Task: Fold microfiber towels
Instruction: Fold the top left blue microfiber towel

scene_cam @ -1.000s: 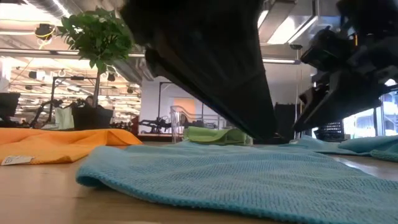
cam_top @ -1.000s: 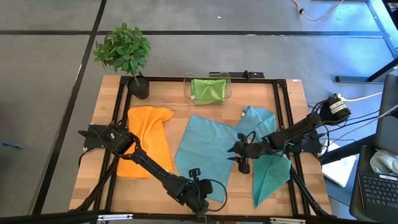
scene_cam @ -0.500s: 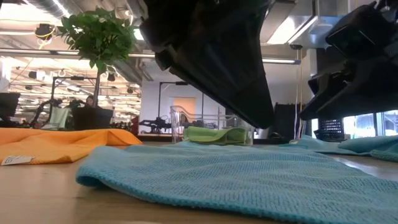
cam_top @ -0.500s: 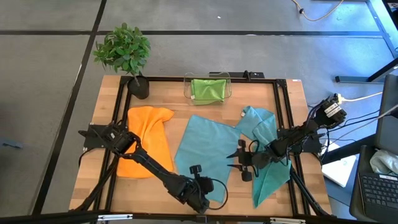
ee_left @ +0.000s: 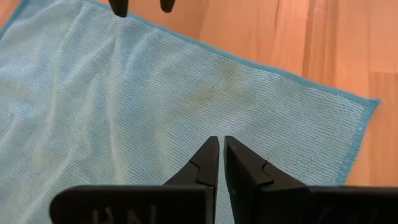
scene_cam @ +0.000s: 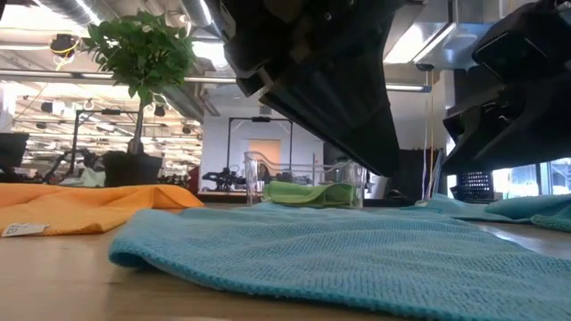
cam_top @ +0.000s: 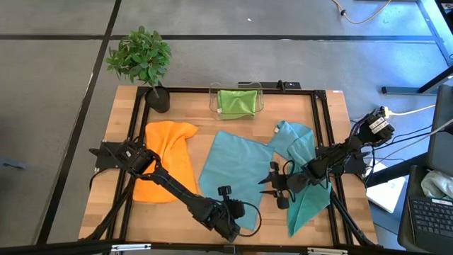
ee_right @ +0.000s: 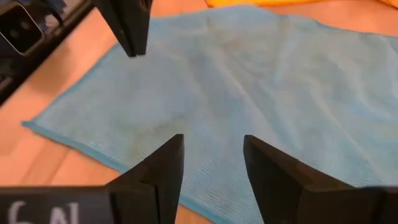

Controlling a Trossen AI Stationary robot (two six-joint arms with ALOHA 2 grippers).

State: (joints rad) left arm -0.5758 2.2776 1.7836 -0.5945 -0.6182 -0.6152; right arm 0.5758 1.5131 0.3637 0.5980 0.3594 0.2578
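From above we see our left gripper (cam_top: 228, 193) over the teal towel (cam_top: 230, 173), fingers together, right gripper (cam_top: 267, 185) apart, low view alone showing a white tag (scene_cam: 20, 229) on the orange towel (scene_cam: 85, 207).

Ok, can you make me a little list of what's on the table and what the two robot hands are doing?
spread towel: teal towel, flat in the middle
other towels: orange towel on the left; second teal towel on the right; green towel in the clear bin
left gripper: shut, over the spread towel's near edge
right gripper: open, empty, over its right edge
plant: back left corner
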